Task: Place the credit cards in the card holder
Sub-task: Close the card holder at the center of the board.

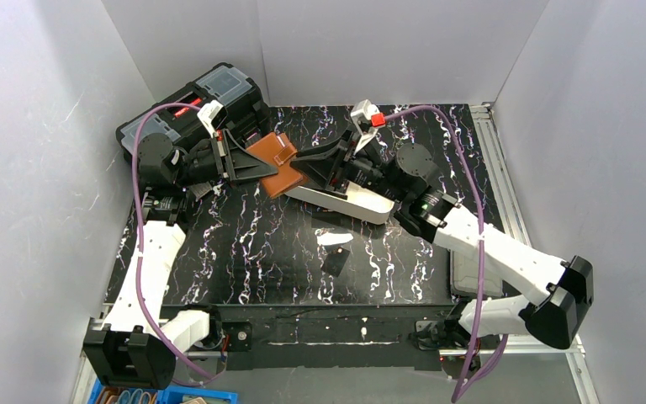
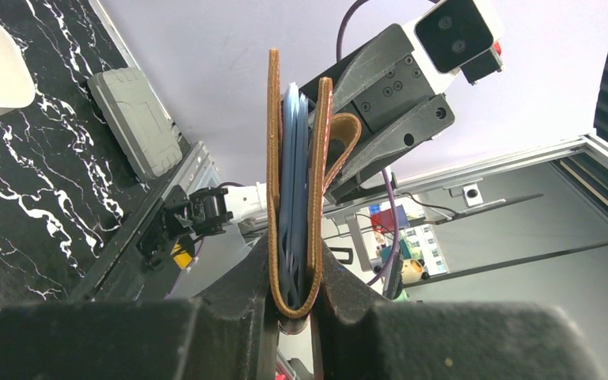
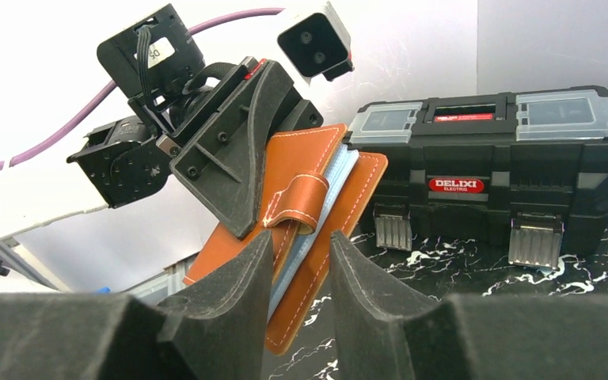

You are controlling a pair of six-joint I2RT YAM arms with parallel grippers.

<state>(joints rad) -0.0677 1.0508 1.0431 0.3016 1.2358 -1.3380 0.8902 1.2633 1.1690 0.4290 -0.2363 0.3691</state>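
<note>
My left gripper [image 2: 293, 279] clamps the wallet [image 3: 305, 154] by its fold, aloft just before the toolbox [image 3: 491, 158], open edge pointing into my right gripper [image 3: 301, 241], jaws parted around it, with a card [image 1: 335, 261] lying farther from the toolbox.

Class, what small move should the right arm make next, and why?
Probably close the right gripper gently on the card holder: its fingers straddle the holder's free edge, the left gripper clamps only the fold, and a dark card lies unheld on the table, so the holder likely needs opening first.
</note>
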